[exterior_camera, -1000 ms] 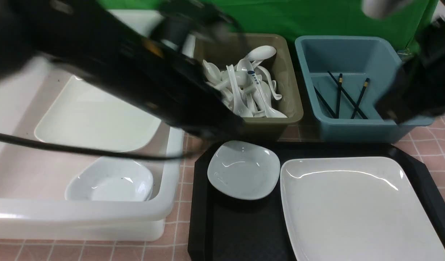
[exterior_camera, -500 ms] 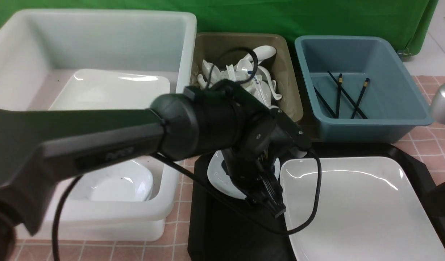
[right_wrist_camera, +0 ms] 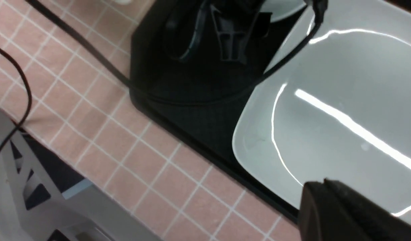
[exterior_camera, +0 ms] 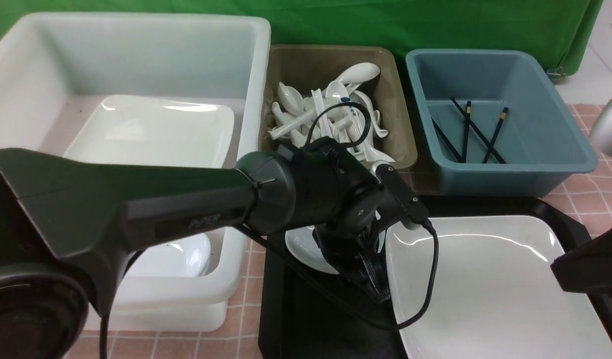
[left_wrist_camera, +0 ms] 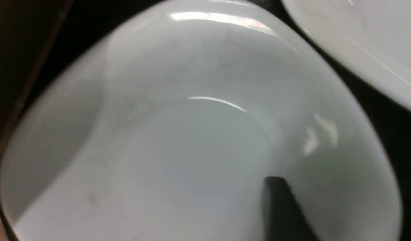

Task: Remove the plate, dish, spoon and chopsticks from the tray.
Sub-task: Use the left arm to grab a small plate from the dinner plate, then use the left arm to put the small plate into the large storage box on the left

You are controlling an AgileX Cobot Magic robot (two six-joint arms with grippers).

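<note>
On the pink-tiled counter (exterior_camera: 246,304): a white tub (exterior_camera: 256,75) stands on the robot's left, a brown bin (exterior_camera: 400,144) and a blue bin (exterior_camera: 535,179) at the back, and the tray (exterior_camera: 316,319) nearest me.
Tray: black, with only two pieces left on it, so I judge the job about half done.
Plate: the plate (exterior_camera: 485,289) fills the tray's right side, flat and untouched. It looks like the last piece to go.
Dish: the dish (left_wrist_camera: 158,150) sits on the tray's far left part, just beside the plate. This looks to be the piece in hand.
Left pincer: the left pincer (exterior_camera: 373,284) is down at the dish's near right rim, and one finger (left_wrist_camera: 282,207) lies inside the bowl. I cannot tell whether the rim is nipped yet.
Right pincer: the right pincer (right_wrist_camera: 322,190) hangs over the plate's near side, tips together on nothing I can see.
Grip advice: the glaze looks slick, so the rim wants seating deep between the tips, with the outer one in the gap beside the plate and not on the plate's edge.
Lift advice: raise it level and high enough to pass the tub wall, then lower it onto the like dish (exterior_camera: 186,257) already in the tub.
Hazard: the arm's cable droops onto the plate and could drag on it.
Spoon: the spoon (exterior_camera: 347,102), blue-tipped, already lies in the brown bin among plain white ones.
Chopsticks: the chopsticks (exterior_camera: 445,142) lie in the blue bin.
</note>
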